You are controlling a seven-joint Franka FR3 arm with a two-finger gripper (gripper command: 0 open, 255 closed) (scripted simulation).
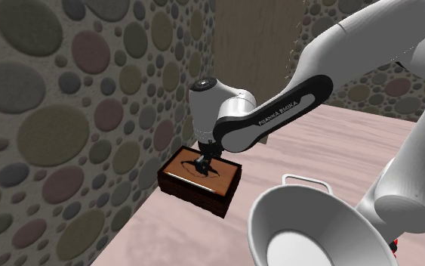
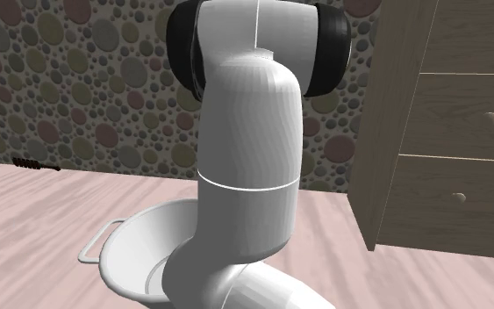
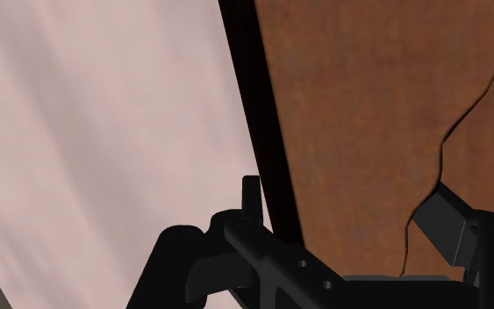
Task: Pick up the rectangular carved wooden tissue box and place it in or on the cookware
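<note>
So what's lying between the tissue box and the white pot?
Nothing. In the shoulder view, only a short bare strip of pale pink tabletop separates the brown tissue box from the white pot.

The arm [image 2: 249,176] hides much of the white pan [image 2: 139,244]; the shoulder view's lower edge crops it

Reddish-brown tissue box [image 1: 220,183], white pot [image 1: 309,227]

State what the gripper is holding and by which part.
The brown tissue box, clasped by one long side's wall: one of the fingers outside it, the other inside the top opening.
</note>
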